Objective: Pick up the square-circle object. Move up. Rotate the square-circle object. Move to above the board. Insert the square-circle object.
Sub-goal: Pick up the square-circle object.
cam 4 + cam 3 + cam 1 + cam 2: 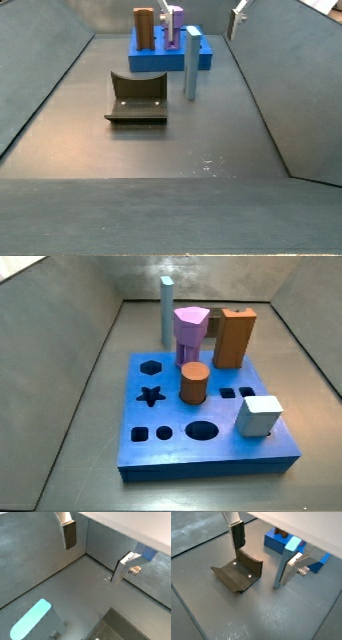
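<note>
The square-circle object (167,311) is a tall, slim, pale blue-grey piece. It stands upright on the floor just off the board's edge (193,62). Its pale top shows in both wrist views (30,618) (293,543). The board (201,451) is a thick blue slab with cut-out holes, also in a side view (154,60) and a wrist view (274,543). My gripper (92,564) (258,566) hangs high above the floor, open and empty. The object is outside the gap between my fingers (238,539).
On the board stand a lilac pentagonal prism (191,336), an orange-brown block (234,338), a brown cylinder (194,383) and a white cube (261,416). The dark fixture (136,97) (238,574) stands on the floor near the board. Grey walls close in the floor.
</note>
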Motion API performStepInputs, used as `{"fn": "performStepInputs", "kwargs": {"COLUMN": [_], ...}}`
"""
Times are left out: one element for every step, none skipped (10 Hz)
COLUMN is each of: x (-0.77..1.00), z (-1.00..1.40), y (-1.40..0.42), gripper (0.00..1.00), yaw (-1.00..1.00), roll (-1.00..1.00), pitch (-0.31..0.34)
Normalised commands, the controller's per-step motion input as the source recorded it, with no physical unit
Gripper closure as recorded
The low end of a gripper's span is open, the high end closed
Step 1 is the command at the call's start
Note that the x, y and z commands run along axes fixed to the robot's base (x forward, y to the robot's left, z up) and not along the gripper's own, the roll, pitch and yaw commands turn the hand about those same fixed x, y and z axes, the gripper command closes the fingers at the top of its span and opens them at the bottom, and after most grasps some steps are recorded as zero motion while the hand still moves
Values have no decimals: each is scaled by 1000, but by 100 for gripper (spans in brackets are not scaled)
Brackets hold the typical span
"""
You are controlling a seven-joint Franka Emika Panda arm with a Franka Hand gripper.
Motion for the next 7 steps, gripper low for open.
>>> {"fn": "performStepInputs", "kwargs": {"x": [0, 31, -9, -280, -549, -206, -46], "z": [-77, -214, -429, -414, -266, -397, -466], "y": [-631, -809, -917, -769, -509, -506, -514], "gripper": [0, 0, 0, 0, 0, 0, 0], "yaw": [0, 3, 89, 151, 337, 480, 409], "roll": [0, -27, -71, -41, -19, 0, 0], "pitch": [0, -14, -57, 0, -44, 0, 13]}}
